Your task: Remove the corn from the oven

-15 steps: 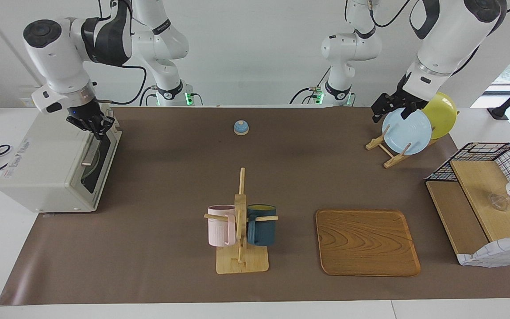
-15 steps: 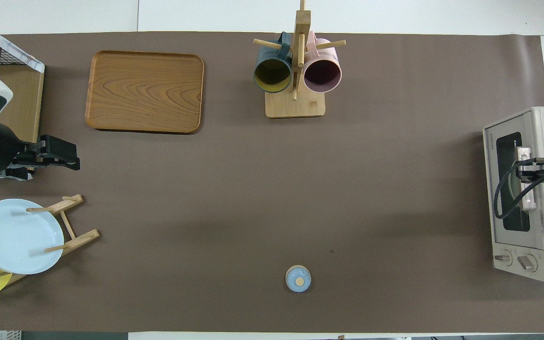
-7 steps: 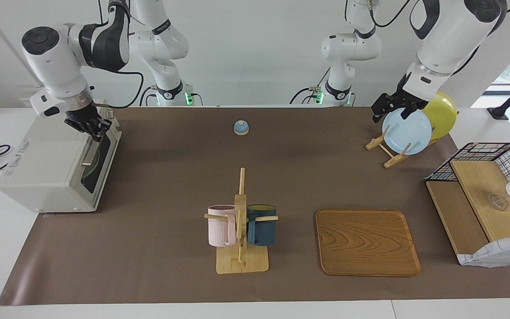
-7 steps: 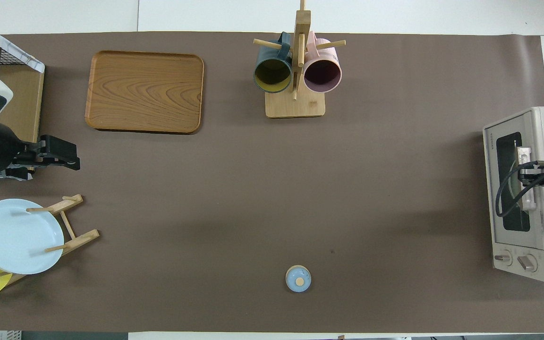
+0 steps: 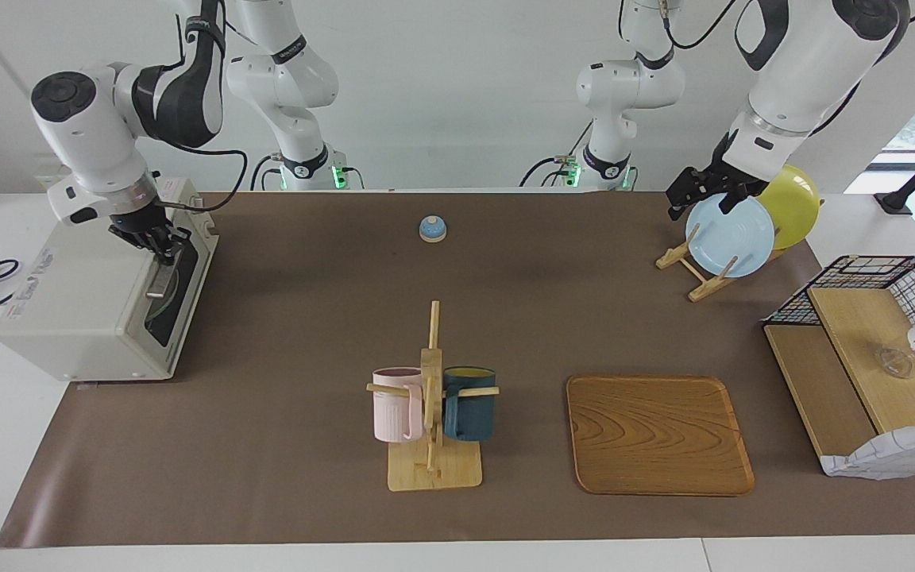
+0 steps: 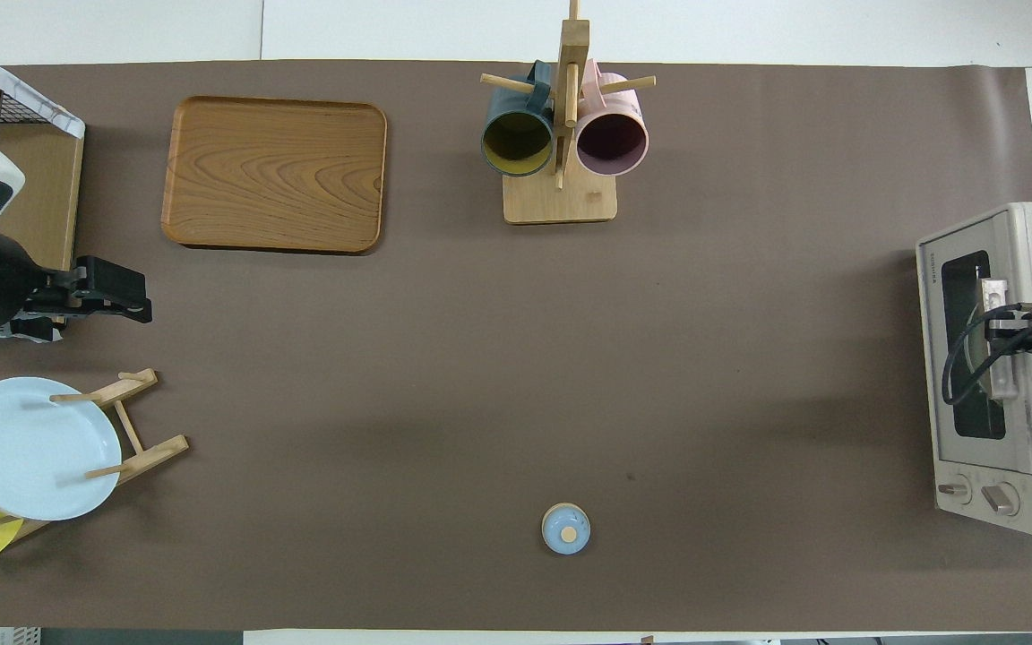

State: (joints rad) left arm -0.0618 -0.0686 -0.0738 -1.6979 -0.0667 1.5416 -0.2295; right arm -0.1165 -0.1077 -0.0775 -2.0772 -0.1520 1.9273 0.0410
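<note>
The off-white boxy toaster oven [image 5: 100, 298] stands at the right arm's end of the worktop [image 5: 306, 318], its dark glass door [image 5: 175, 298] closed and facing the table's middle. The right hand [image 5: 162, 246] sits at the metal bar handle [image 5: 162, 274] on the door's upper edge, fingers pinched shut but not gripping it (seen from above, the hand [image 6: 1009, 327] lies over the handle's middle). The corn cannot be seen through the glass. The left hand [image 5: 692, 195] waits with fingers spread wide and nothing in them, high beside the pale blue round plate [image 5: 729, 236] in the wooden rack [image 5: 696, 274] at the left arm's end.
</note>
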